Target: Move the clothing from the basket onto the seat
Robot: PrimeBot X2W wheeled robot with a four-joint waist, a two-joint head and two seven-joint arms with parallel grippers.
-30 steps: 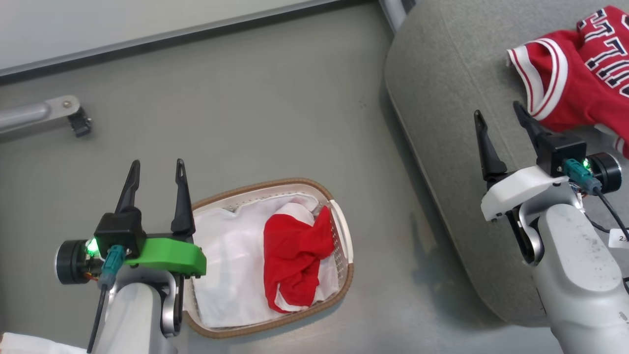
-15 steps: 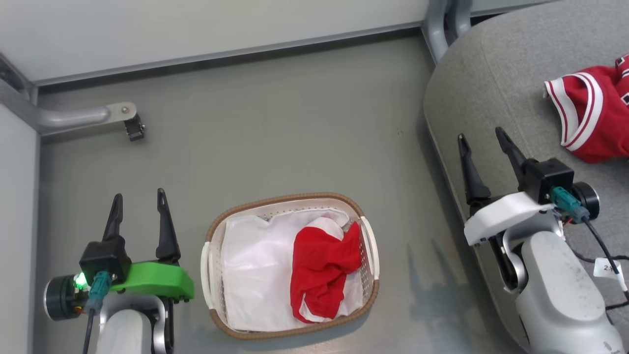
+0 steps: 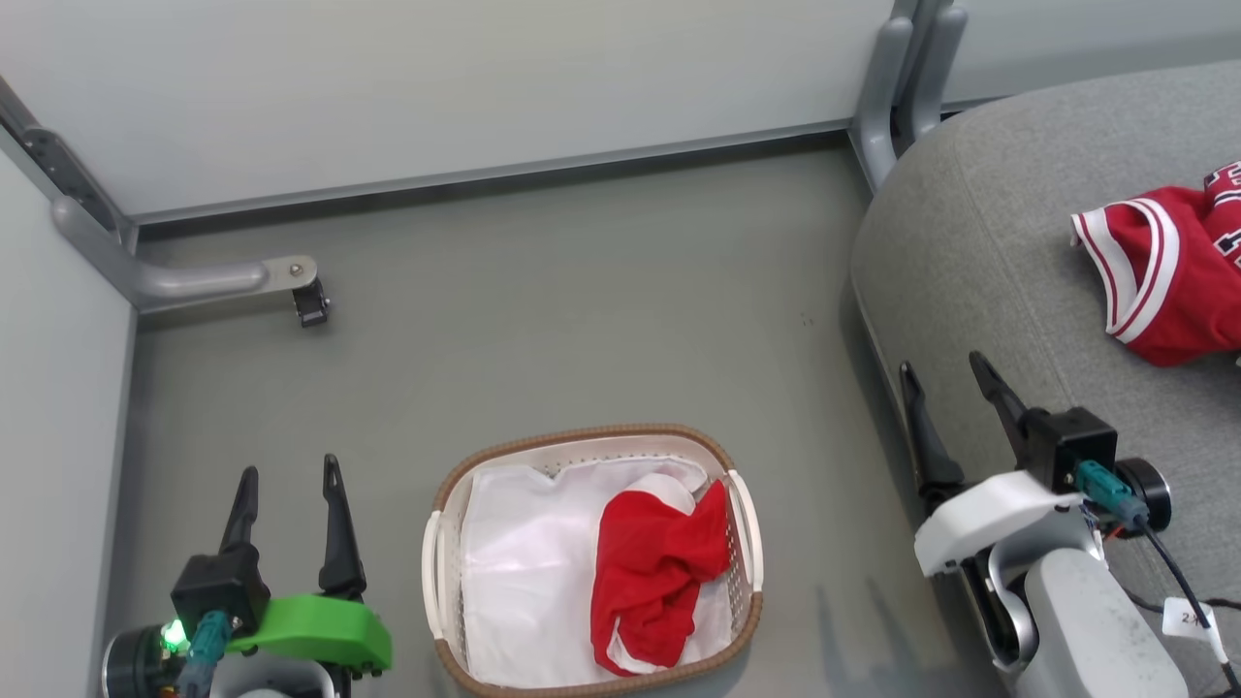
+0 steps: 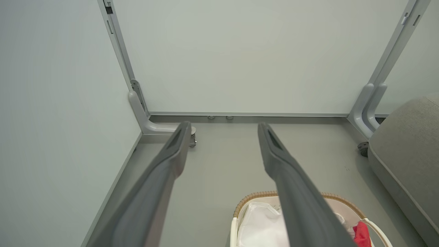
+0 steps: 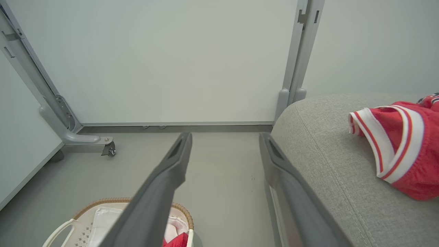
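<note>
The white basket [image 3: 743, 531] with its brown rim stands on the floor at the bottom middle. Inside it a crumpled red-and-white garment [image 3: 654, 577] lies on the right half, over a flat white liner sheet [image 3: 524, 582]. The red jersey [image 3: 1168, 276] with white-striped trim lies on the grey seat [image 3: 979, 262] at the right. My left gripper [image 3: 289, 475] is open and empty, left of the basket. Over the seat's near edge my right gripper [image 3: 942, 373] is open and empty, apart from the jersey [image 5: 394, 144]. The basket [image 4: 247, 202] and seat [image 5: 325, 164] show in both wrist views.
Pale partition walls [image 3: 465, 87] close off the back and left. A grey metal foot with a castor [image 3: 308, 302] juts from the left corner, and a grey post [image 3: 897, 87] stands by the seat's back corner. Grey floor [image 3: 543, 320] lies open beyond the basket.
The whole head view has shifted, so the camera moved: the basket now sits further right and lower. Both grippers stay open and show lower in the view. The garments lie as before.
</note>
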